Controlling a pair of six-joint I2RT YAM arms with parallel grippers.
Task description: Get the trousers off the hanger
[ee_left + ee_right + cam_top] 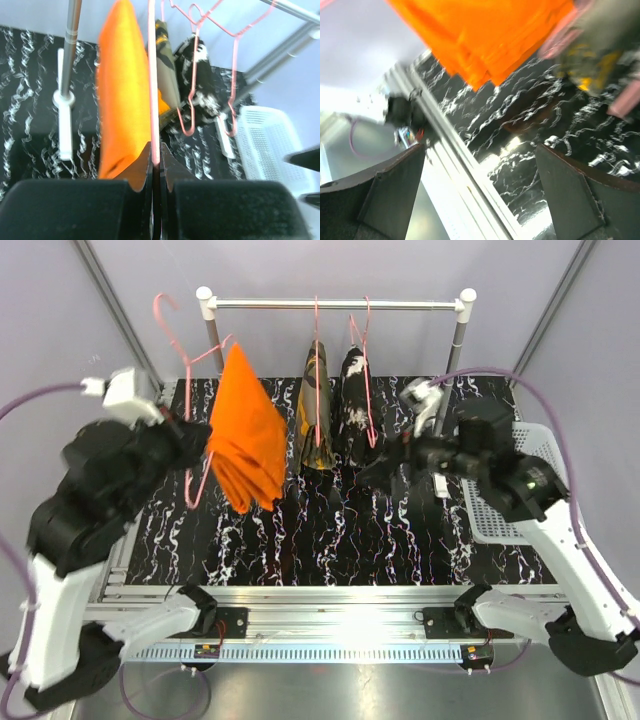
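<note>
The bright orange trousers point(246, 442) drape over a pink hanger point(186, 380) that is off the rail and tilted left. My left gripper point(196, 445) is shut on that hanger's wire point(153, 100), beside the orange cloth point(122, 90). The camouflage trousers point(316, 410) and the black-and-white trousers point(353, 405) hang on pink hangers from the rail point(335, 304). My right gripper point(385, 468) is open and holds nothing. It sits right of the orange trousers, its fingers point(395, 185) spread wide over the table.
A white mesh basket point(500, 505) stands at the table's right edge. The rack's posts point(212, 335) rise at the back on white feet. The black marbled tabletop point(340, 530) lies under the clothes, with a metal rail along its front edge point(330, 595).
</note>
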